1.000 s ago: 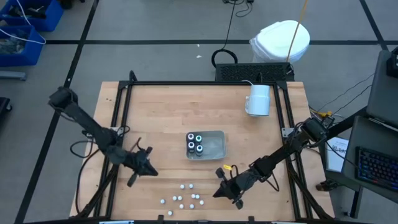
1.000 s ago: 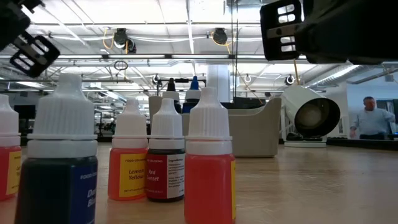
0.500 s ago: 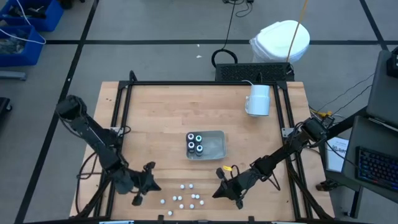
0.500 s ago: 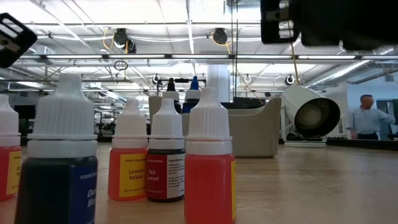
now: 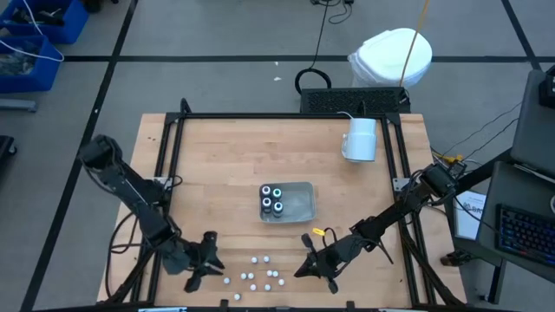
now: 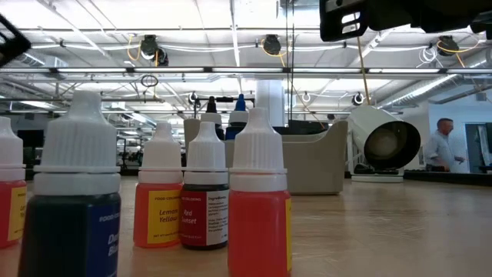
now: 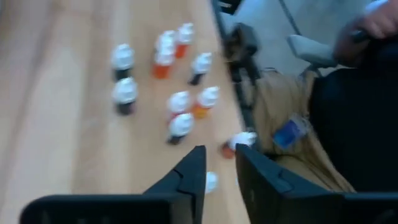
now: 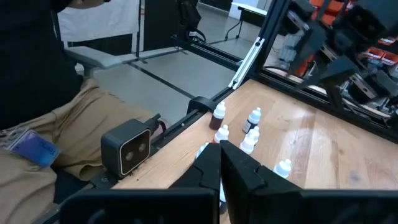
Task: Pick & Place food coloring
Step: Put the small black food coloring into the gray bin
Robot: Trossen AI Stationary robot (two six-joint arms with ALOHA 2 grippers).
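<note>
High view: near the table's (image 5: pixel 217 156) front edge, the left gripper (image 5: pixel 206 264) is held just beside the left end of the bottles (image 5: pixel 260 276), which are gathered in a loose cluster at front centre. In the left wrist view its fingers (image 7: pixel 189 180) are seen slightly parted with nothing between them. Behind the cluster, toward the table's middle, the tray (image 5: pixel 299 201) is found with four pots (image 5: pixel 272 200) already set in its left half. On the right of the cluster, the right gripper (image 5: pixel 305 267) is kept high, its fingers pressed together on nothing.

By this showing, the pots are placed and the bottles are all left to be moved. The bottle count is hard to make out from above; perhaps ten. In the low view only a few bottles (image 6: pixel 206 188) are shown, one cut off at the left edge, and the tray is seen behind them.
</note>
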